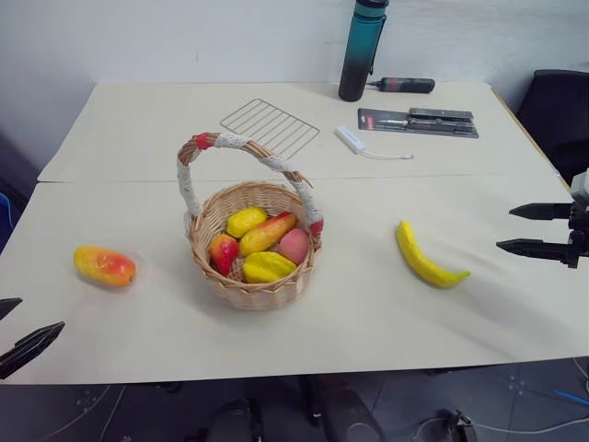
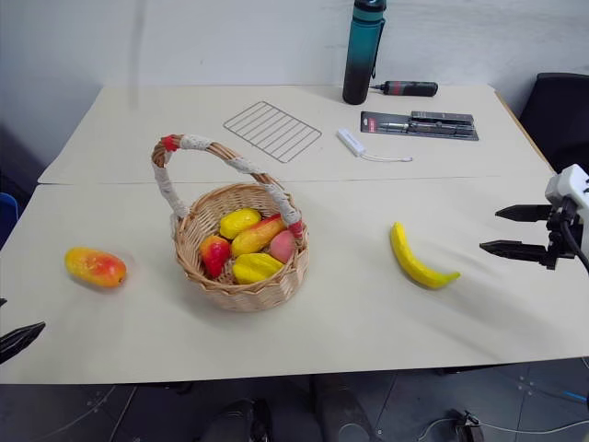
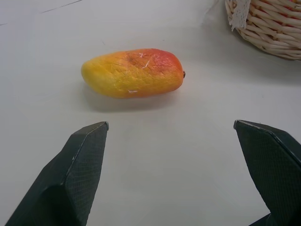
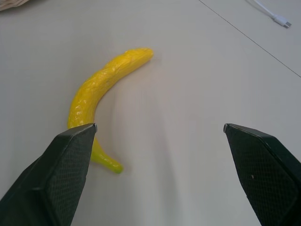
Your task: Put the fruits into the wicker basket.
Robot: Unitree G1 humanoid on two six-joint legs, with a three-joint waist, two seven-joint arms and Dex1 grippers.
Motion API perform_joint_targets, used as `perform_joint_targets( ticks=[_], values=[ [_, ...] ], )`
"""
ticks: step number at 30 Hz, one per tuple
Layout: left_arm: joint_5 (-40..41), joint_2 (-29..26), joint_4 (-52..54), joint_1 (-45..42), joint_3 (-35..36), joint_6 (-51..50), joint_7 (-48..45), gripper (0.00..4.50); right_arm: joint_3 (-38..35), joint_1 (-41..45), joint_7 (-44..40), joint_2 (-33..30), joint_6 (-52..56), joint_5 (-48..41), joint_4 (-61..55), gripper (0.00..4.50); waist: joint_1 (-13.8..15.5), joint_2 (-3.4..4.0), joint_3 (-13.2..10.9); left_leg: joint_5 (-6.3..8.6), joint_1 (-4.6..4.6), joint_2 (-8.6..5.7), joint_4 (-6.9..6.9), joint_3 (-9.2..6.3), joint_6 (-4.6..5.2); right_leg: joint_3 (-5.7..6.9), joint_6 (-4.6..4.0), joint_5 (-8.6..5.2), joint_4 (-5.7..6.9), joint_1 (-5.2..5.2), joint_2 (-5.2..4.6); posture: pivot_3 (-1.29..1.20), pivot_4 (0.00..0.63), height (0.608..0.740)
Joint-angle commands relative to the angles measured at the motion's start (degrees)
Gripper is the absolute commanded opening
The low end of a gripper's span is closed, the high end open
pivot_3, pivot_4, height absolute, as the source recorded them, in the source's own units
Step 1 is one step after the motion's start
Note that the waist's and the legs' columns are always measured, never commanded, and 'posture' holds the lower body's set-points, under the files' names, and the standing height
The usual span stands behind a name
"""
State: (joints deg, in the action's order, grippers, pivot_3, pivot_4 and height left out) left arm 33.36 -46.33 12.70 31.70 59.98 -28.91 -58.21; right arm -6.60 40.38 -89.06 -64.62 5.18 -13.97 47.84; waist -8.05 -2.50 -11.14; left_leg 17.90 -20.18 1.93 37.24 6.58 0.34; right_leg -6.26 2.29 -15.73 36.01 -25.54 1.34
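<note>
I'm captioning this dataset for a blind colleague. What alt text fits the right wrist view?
A yellow banana lies on a pale table, just ahead of the right hand, whose two black fingers stand wide open with nothing between them. A white cable end lies just beyond the table's seam.

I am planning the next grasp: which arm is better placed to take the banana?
The right. The banana lies on the basket's right side, close to the open right gripper, whose wrist view faces it. The left gripper faces the mango.
</note>
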Motion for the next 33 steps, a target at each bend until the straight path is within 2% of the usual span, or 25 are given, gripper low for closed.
perform_joint_targets(
  ticks=[1, 8, 11, 13, 18, 22, 27, 33],
  values=[
    [-0.34, -0.83, 0.16, -0.16, 0.85, 0.83, 0.39, 4.5, -0.73, 0.12, -2.25, -0.38, -0.54, -0.31, 0.17, 4.47, 0.0, 0.0, 0.0, 0.0, 0.0, 0.0, 0.0, 0.0, 0.0, 0.0, 0.0, 0.0, 0.0, 0.0, 0.0, 0.0, 0.15, 0.74],
    [-1.6, -1.23, -0.63, -2.93, -0.94, 0.74, 3.47, 4.5, -1.39, 0.2, -0.72, 0.43, -0.86, -0.95, -1.61, 4.47, 0.08, 0.0, 0.0, 0.0, 0.0, 0.0, 0.01, 0.0, 0.0, 0.0, 0.04, 0.02, 0.02, 0.01, 0.0, 0.0, 0.15, 0.74],
    [0.85, -1.08, 1.24, -5.34, -0.77, -4.55, 7.22, 4.5, -2.67, -0.2, -1.15, 1.37, 2.2, -3.92, -8.01, 4.47, -0.04, 0.0, 0.0, 0.0, 0.0, 0.0, 0.03, 0.01, 0.0, -0.02, 0.23, 0.13, 0.05, 0.02, 0.0, 0.0, 0.15, 0.74],
    [3.59, -0.71, 3.15, -7.68, -0.37, -12.0, 12.59, 4.5, -3.56, -0.79, -1.31, 1.84, 6.58, -7.0, -14.73, 4.47, -0.04, 0.02, -0.01, 0.0, 0.0, 0.01, 0.03, 0.01, 0.0, 0.0, 0.87, 0.5, 0.11, 0.0, 0.01, 0.0, 0.15, 0.74],
    [15.3, 2.37, 12.85, -11.17, 0.61, -34.32, 25.72, 4.5, -5.16, -4.84, -1.28, 1.59, 18.62, -17.61, -37.06, 4.47, 0.18, 0.02, -0.02, 0.04, -0.02, 0.03, 0.03, -0.13, -0.07, 0.09, 0.93, 0.53, 0.25, -0.02, 0.0, 0.0, 0.15, 0.74],
    [17.37, 4.29, 11.71, -19.01, 0.79, -48.54, 37.67, 4.5, -6.75, -2.89, 2.56, 2.68, 26.19, -26.05, -49.53, 4.47, 0.48, 0.01, -0.02, 0.1, -0.05, 0.03, 0.16, -0.37, -0.13, 0.26, 0.94, 0.53, 0.45, -0.01, 0.0, 0.0, 0.15, 0.74],
    [14.66, 8.09, 7.64, -34.8, 2.39, -61.42, 47.69, 4.5, -6.51, 3.3, 3.0, 2.73, 32.3, -33.88, -55.64, 4.47, 1.07, -0.06, -0.01, 0.05, -0.1, -0.03, 0.44, -0.56, -0.19, 0.42, 0.9, 0.52, 0.59, 0.05, 0.01, 0.0, 0.15, 0.74],
    [18.97, 12.48, 4.53, -46.58, 3.42, -63.59, 57.69, 4.5, -4.73, 9.28, 3.27, 4.13, 32.96, -35.36, -56.85, 4.47, 1.96, -0.21, 0.04, 0.09, -0.22, -0.04, 0.56, -0.61, -0.16, 0.51, 0.91, 0.53, 0.55, 0.05, -0.1, 0.0, 0.15, 0.74]
  ],
)
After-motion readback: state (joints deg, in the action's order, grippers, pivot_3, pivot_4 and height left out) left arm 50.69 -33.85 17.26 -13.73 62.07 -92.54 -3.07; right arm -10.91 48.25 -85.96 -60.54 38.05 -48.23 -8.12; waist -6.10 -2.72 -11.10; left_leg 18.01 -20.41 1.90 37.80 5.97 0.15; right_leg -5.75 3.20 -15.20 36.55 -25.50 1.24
